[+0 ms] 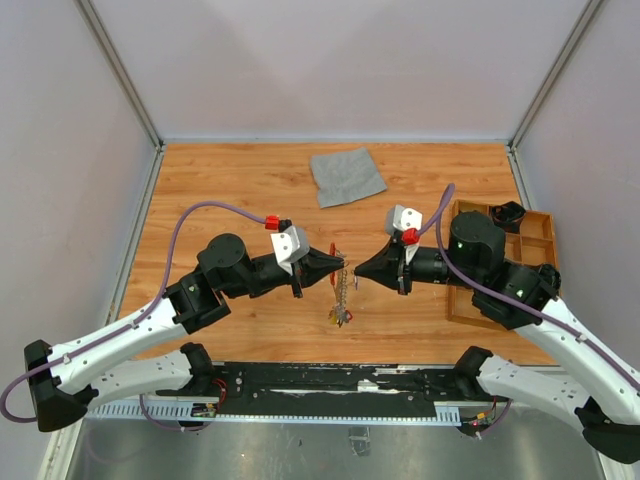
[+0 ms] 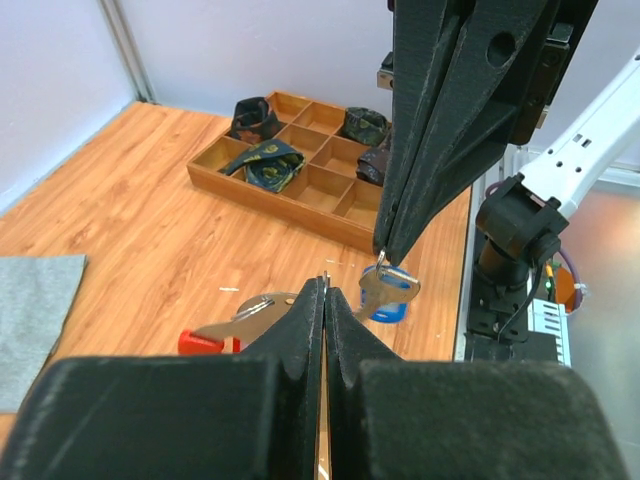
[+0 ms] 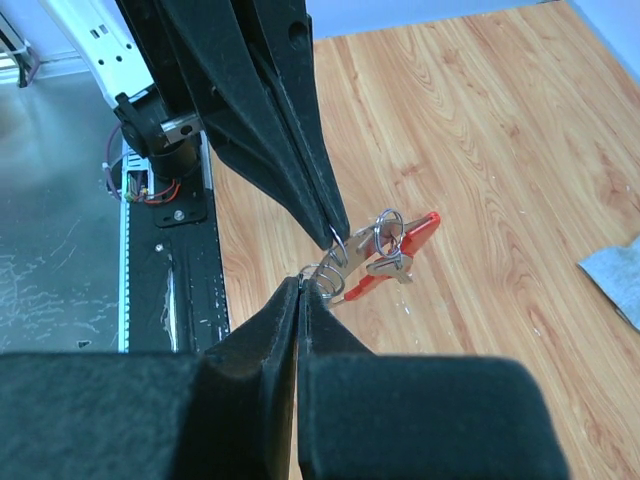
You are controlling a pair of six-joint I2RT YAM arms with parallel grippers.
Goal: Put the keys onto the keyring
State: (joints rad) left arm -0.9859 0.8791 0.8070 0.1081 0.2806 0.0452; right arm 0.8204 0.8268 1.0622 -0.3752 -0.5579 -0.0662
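Observation:
Both grippers meet tip to tip above the table's front middle. My left gripper (image 1: 344, 266) (image 2: 325, 285) is shut on a thin silvery ring of the keyring (image 1: 341, 290). My right gripper (image 1: 357, 272) (image 3: 300, 282) is shut on a small ring with a key, separate from the keyring. The keyring's red clip (image 3: 412, 233) (image 2: 200, 341) hangs just beyond the tips. A silvery key with a blue head (image 2: 390, 296) dangles from a ring at the right fingertip. A further small key (image 3: 388, 266) hangs by the red clip. The chain and keys (image 1: 340, 316) trail down toward the table.
A grey cloth square (image 1: 347, 176) (image 3: 615, 275) lies at the back middle. A wooden compartment tray (image 1: 548, 240) (image 2: 300, 205) holding dark bundles stands at the right, under the right arm. Grey walls enclose the table on three sides.

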